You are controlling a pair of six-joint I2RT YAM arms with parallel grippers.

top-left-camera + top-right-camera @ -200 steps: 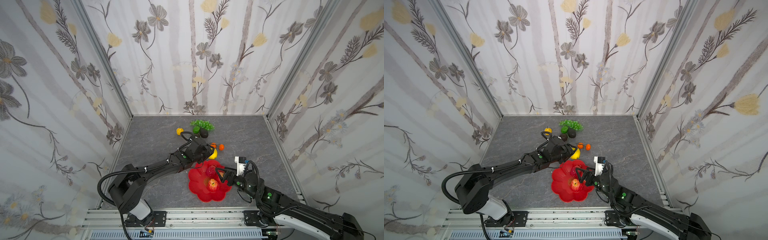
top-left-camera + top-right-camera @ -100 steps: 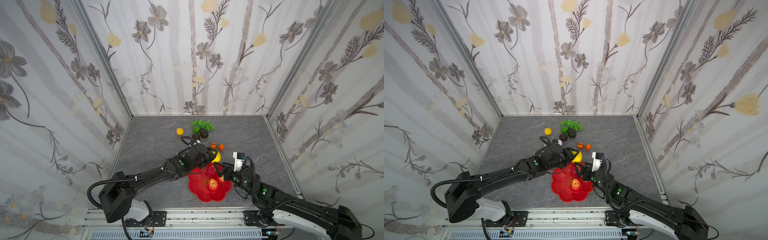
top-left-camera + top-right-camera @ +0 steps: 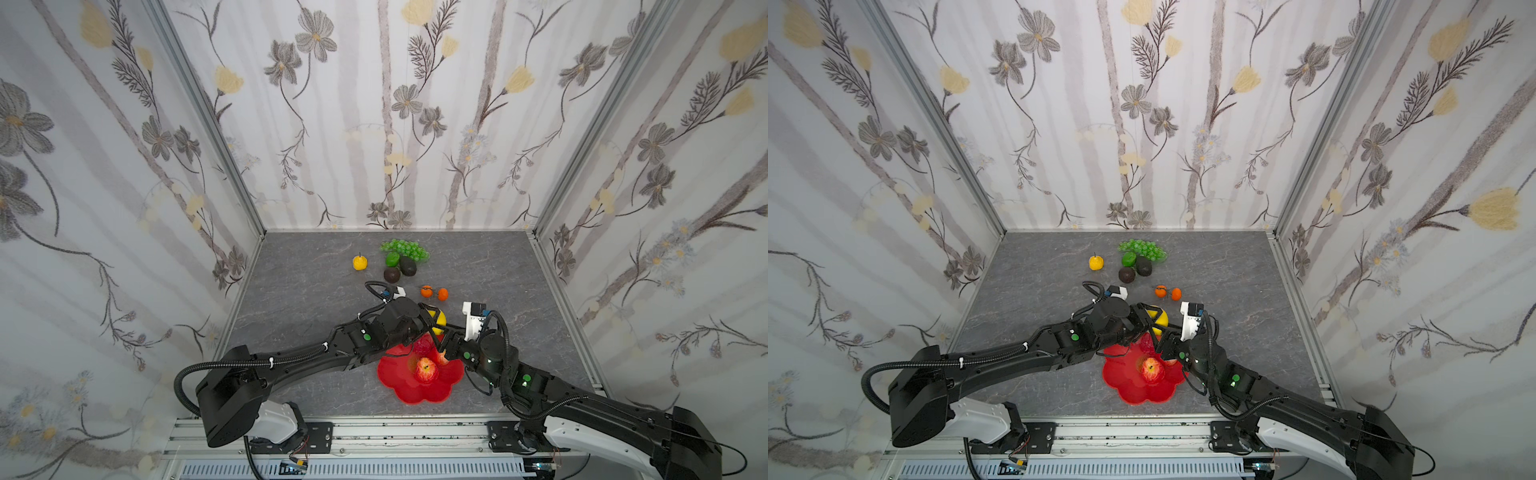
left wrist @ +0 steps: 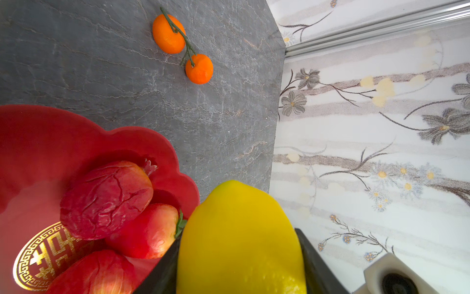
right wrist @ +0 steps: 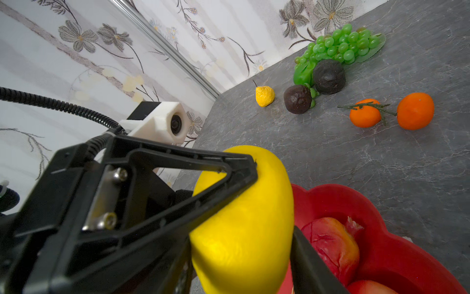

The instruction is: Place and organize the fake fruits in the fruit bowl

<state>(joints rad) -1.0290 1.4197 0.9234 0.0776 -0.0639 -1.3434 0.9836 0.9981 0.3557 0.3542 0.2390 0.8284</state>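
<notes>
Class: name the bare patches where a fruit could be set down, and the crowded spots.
Free: table between left wall and pear; table from oranges to right wall; the near half of the bowl. Crowded: grapes, lime and avocados at the back; the bowl's far rim, where the left gripper and right gripper meet at the lemon.

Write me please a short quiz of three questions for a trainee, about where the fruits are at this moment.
1. True or false: the lemon lies in the fruit bowl.
2. How many red fruits lie in the bowl? A) one B) three C) six
3. Fill in: a green ___ joins the two oranges.
Key: 1 false, the left tool holds it; 2 B; 3 stem.
</notes>
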